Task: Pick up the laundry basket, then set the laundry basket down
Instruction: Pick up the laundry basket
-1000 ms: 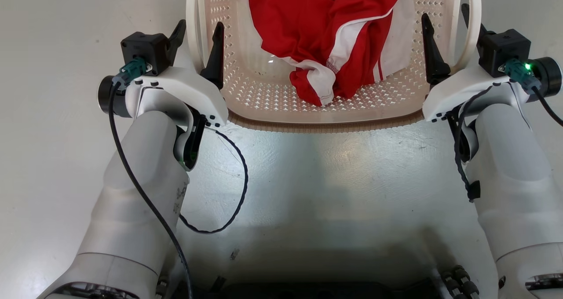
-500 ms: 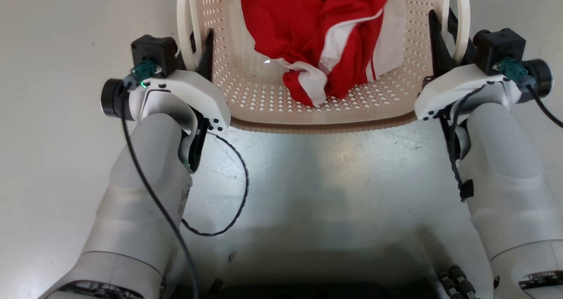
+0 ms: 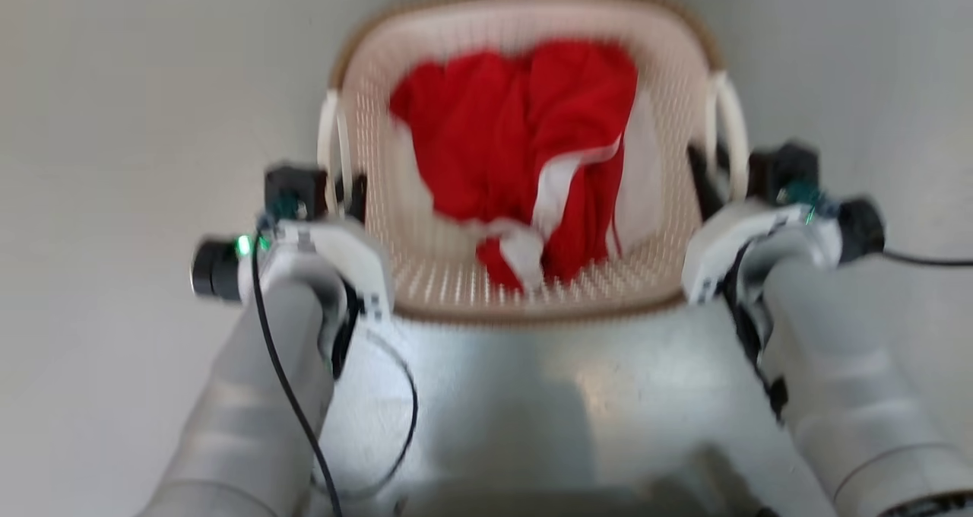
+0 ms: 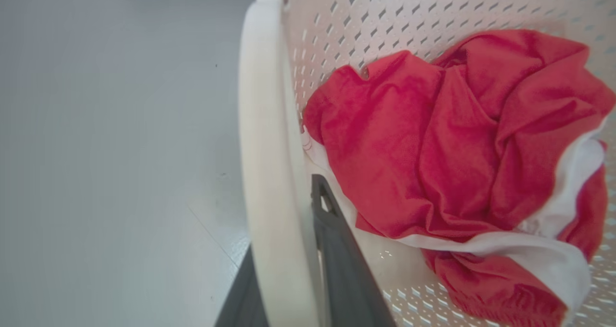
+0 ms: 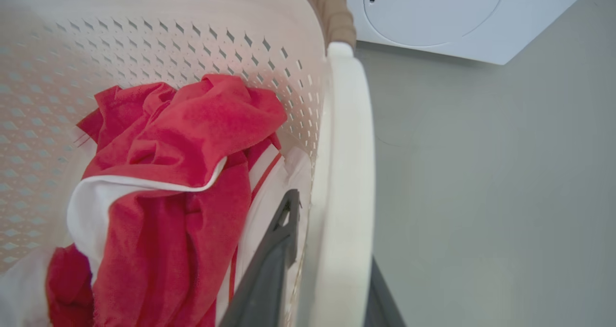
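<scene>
Pale floor (image 3: 114,122), one laundry basket (image 3: 524,26), one red garment (image 3: 517,137)

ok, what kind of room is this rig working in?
Probably a home laundry area. What looks like a white washer with a round door stands on the plain grey floor, and the laundry basket holds crumpled red and white clothing.
</scene>
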